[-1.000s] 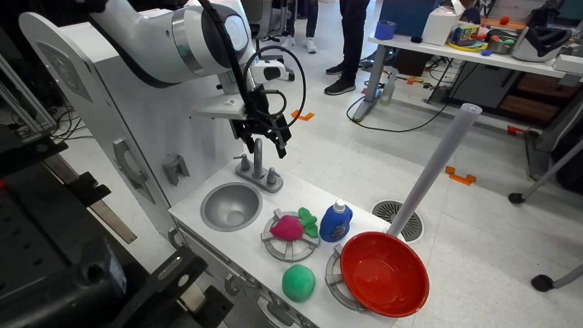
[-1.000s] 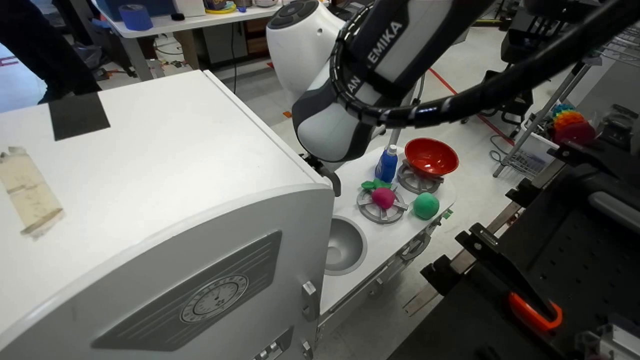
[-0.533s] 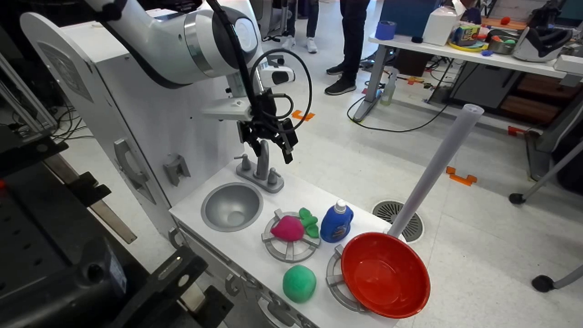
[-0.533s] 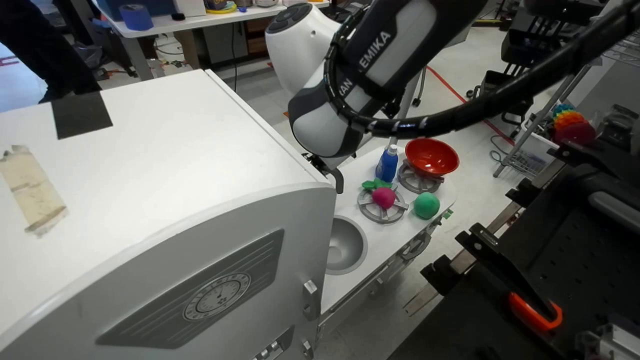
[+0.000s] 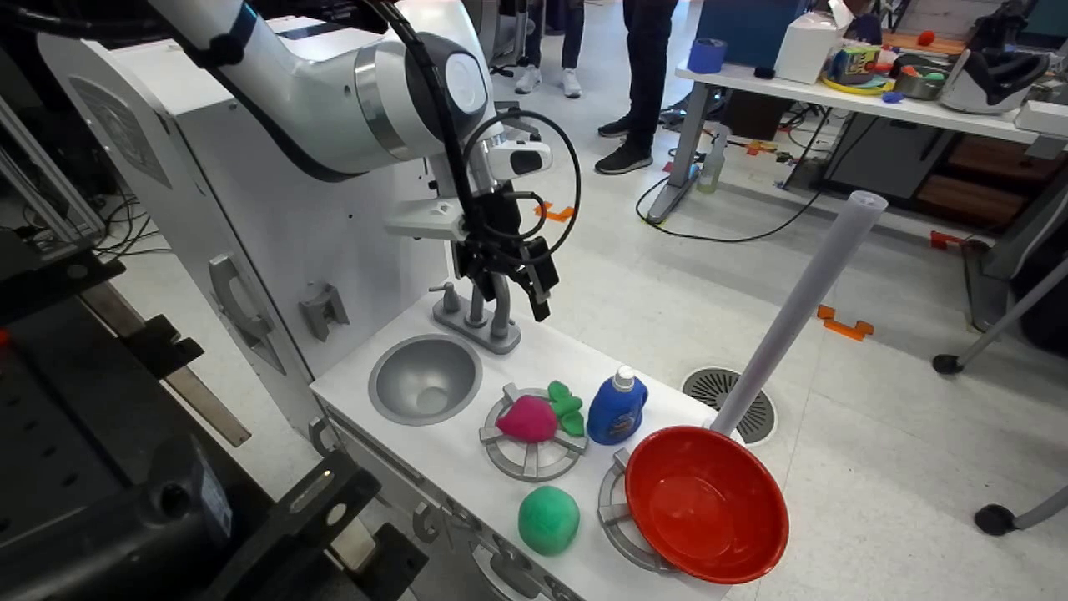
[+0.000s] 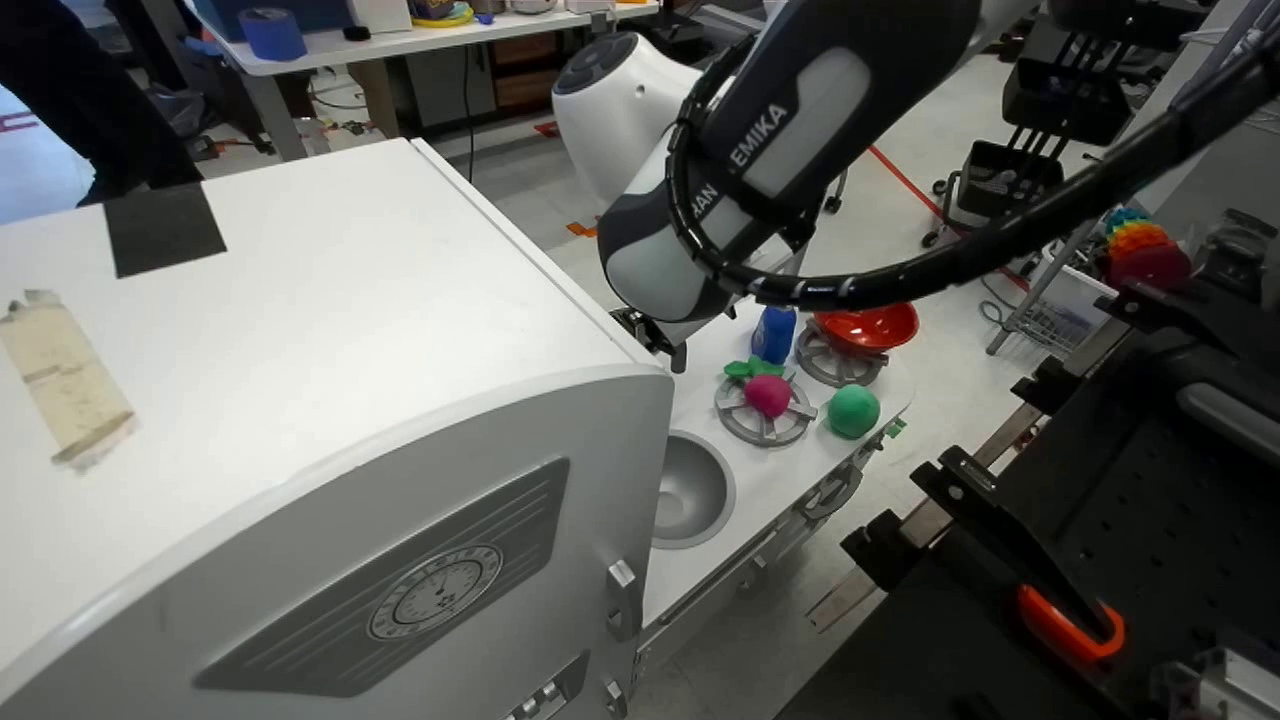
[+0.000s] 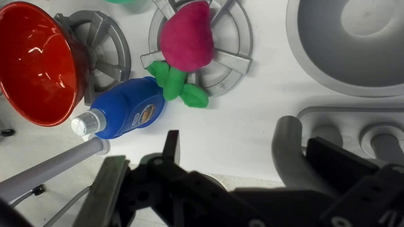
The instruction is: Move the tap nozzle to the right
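The gripper (image 7: 244, 141) stands spread, the nozzle (image 7: 286, 138) between its fingers (image 7: 337, 161), closer to one, contact unclear. The nozzle points along the tabletop's (image 7: 240, 121) back edge, near a corner; that finger likely pushes.

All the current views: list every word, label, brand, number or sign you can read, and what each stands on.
"EMIKA", on the robot arm, in an exterior view.
"AN", on the same arm; the letter before it is unclear.
Dial on the white cabinet: markings too blurred to read.
Blue bottle: label too blurred to read.
Yellow background box: any print too small.
Pale label on dark equipment: too small.
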Controlling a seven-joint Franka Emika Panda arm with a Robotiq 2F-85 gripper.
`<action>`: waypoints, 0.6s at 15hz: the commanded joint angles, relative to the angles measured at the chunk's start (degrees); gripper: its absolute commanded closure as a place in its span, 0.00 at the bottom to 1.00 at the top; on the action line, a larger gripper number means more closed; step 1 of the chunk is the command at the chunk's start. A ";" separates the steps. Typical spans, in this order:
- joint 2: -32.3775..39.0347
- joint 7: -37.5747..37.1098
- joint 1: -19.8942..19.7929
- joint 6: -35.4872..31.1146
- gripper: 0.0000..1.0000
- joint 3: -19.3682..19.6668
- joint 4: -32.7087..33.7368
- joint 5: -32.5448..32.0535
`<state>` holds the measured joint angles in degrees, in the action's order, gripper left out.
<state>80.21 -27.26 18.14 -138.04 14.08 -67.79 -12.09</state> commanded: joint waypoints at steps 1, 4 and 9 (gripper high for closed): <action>2.33 -3.15 -0.41 2.97 0.00 6.17 5.23 -2.05; 1.25 -4.37 -0.08 8.61 0.00 5.39 5.32 -0.97; -3.33 -5.88 2.33 22.58 0.00 4.32 2.03 0.00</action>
<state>80.10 -32.20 20.26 -124.14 16.14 -64.15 -11.93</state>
